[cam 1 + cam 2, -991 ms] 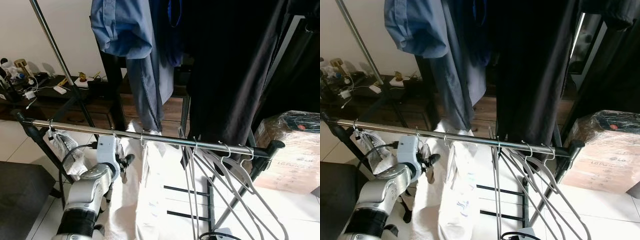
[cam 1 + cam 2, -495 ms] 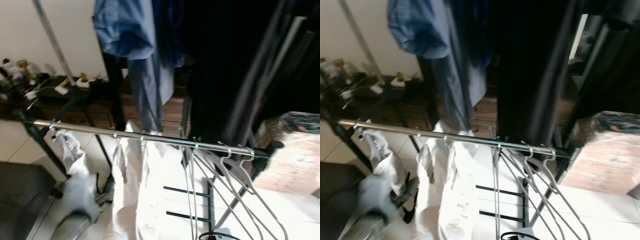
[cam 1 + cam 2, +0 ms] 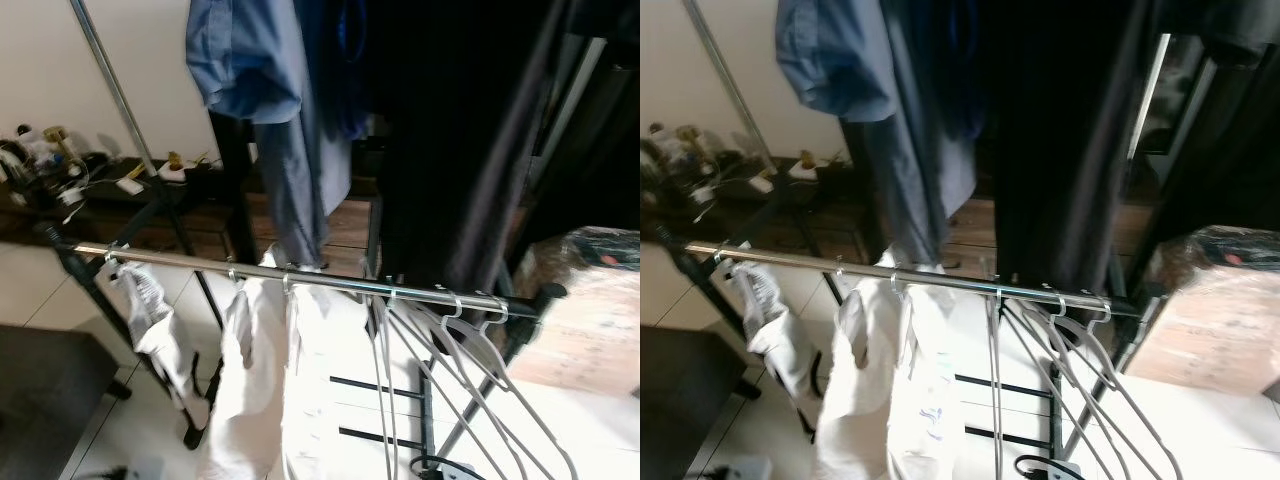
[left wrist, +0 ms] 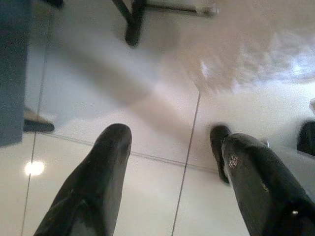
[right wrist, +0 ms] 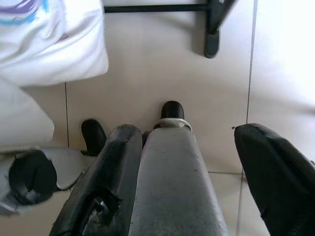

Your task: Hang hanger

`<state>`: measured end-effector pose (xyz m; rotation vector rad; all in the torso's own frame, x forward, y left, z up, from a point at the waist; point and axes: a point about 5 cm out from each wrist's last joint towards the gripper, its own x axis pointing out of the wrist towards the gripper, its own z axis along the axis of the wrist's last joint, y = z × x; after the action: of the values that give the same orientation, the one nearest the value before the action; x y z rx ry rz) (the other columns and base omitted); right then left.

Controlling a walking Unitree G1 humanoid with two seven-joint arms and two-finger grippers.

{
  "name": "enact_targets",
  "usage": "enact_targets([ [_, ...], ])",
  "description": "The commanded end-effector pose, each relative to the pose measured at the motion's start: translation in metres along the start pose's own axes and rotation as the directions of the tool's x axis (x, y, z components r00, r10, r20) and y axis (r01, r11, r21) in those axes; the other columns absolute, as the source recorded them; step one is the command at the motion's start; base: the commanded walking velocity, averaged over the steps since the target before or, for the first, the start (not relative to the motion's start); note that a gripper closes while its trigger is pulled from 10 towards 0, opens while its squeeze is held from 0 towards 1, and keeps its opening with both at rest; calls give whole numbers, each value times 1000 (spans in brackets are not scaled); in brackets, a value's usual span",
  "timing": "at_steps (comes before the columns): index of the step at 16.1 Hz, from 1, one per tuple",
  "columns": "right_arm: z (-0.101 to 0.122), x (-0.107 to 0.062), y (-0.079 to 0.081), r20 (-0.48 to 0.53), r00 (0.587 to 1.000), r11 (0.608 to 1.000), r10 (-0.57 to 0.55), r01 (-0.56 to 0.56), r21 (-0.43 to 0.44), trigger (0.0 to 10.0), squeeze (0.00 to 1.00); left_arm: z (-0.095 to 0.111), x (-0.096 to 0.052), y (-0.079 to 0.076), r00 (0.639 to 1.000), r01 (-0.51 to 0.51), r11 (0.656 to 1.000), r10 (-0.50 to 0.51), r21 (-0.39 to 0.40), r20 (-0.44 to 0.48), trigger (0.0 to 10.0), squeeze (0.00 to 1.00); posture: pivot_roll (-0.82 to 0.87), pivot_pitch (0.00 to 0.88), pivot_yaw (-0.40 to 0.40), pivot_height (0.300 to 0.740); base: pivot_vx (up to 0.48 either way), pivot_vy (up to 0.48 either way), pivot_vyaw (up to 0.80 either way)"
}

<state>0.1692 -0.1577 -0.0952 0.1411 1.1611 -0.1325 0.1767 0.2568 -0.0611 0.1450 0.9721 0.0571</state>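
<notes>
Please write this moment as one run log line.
left gripper: open, over floor | right gripper: open | white garment: hanging on rail

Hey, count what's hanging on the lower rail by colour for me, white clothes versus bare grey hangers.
White garments: 3, counting the patterned one at the robot's left end
Bare grey hangers: about 4, bunched and overlapping, so not certain
Total: about 7 on the rail

Likely a home: clothes rack (image 3: 300, 282), hung shirts (image 3: 270, 90), tiled floor (image 5: 162, 64).

Bare rail (image 3: 190, 259) between white garments (image 3: 255, 400), clustered hangers (image 3: 450, 350) beyond.
</notes>
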Motion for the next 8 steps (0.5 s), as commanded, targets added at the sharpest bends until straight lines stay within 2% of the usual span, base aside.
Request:
enact_targets([
  [1,-4,0,1,-16,1000,999,-9,9,44,10000,0,-16,1,-5,997,25,999,-22,36,-77,10000,0,-30,21,31,740,0,0,0],
  [2,-4,0,1,-22,1000,999,-12,13,37,10000,0,-28,3,-14,990,45,991,-28,124,-137,10000,0,-35,20,29,740,0,0,0],
  [3,-4,0,0,-29,999,1000,-14,15,24,10000,0,-34,4,-21,985,57,982,-26,179,-171,10000,0,-45,21,23,740,0,0,0],
  [4,-4,0,0,-32,999,1000,-14,15,21,10000,0,-33,5,-24,985,57,979,-23,195,-173,10000,0,-46,21,21,740,0,0,0],
  [6,-3,0,-1,-31,999,1000,-17,18,19,10000,0,-25,9,-30,989,38,990,-17,137,-146,10000,0,-42,21,12,740,0,0,0],
  [8,-3,0,-1,-31,999,1000,-13,13,6,10000,0,-22,10,-33,990,33,985,-8,169,-144,10000,0,-46,21,10,740,0,0,0],
])
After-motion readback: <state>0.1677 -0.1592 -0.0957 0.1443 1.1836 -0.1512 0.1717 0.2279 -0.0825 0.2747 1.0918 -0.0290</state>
